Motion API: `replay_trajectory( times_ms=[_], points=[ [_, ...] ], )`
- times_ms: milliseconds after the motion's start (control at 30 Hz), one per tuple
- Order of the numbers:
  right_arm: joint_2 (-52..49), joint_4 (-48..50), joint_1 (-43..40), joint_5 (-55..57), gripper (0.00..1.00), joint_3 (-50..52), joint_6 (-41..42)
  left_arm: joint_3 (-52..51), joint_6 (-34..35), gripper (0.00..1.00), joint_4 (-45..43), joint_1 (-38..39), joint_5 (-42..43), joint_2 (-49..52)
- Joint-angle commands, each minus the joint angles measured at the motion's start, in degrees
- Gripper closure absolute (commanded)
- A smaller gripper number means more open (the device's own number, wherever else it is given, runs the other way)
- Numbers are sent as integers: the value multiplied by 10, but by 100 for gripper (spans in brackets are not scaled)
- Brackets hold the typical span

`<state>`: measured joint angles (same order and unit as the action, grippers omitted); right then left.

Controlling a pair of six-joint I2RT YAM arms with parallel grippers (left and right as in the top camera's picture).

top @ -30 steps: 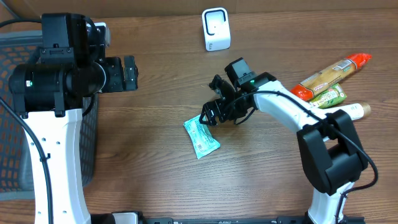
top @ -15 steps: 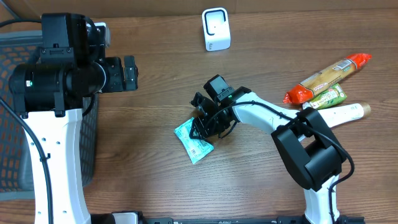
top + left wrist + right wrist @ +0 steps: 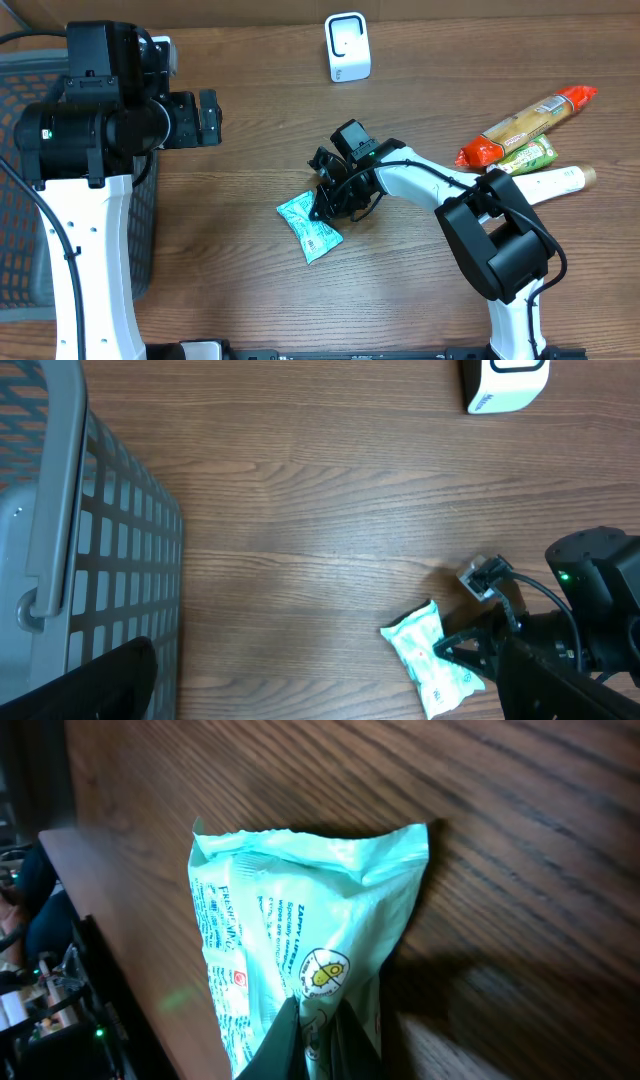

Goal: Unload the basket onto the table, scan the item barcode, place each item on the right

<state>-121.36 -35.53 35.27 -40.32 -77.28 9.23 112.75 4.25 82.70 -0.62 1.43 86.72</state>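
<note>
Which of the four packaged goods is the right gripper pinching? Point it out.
The mint-green packet at mid-table, pinched by the right gripper; the orange bag, green pouch and white tube lie untouched at the far right.

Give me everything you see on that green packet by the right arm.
The mint-green packet is a soft, crinkled plastic pouch with crimped end seams, small printed text and a round yellow logo. It lies on the wooden table, diagonal in the overhead view, its middle pinched in the shut right end effector.
</note>
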Motion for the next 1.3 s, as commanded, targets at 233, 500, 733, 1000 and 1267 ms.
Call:
replay_trajectory(
  times_ms=[233,500,733,1000,1267],
  points=[
    [70,-7,-107,-109,96,-5,38,-2,-9,0,-2,3,-4,2],
    [290,-54,-160,122,96,-5,229,-2,-9,0,-2,3,-4,2],
    [452,-51,-160,196,96,-5,301,-2,-9,0,-2,3,-4,2],
    [506,-62,-160,210,96,-5,297,-2,-9,0,-2,3,-4,2],
    [472,-54,-122,333,96,-27,213,-2,-9,0,-2,3,-3,2]
  ],
)
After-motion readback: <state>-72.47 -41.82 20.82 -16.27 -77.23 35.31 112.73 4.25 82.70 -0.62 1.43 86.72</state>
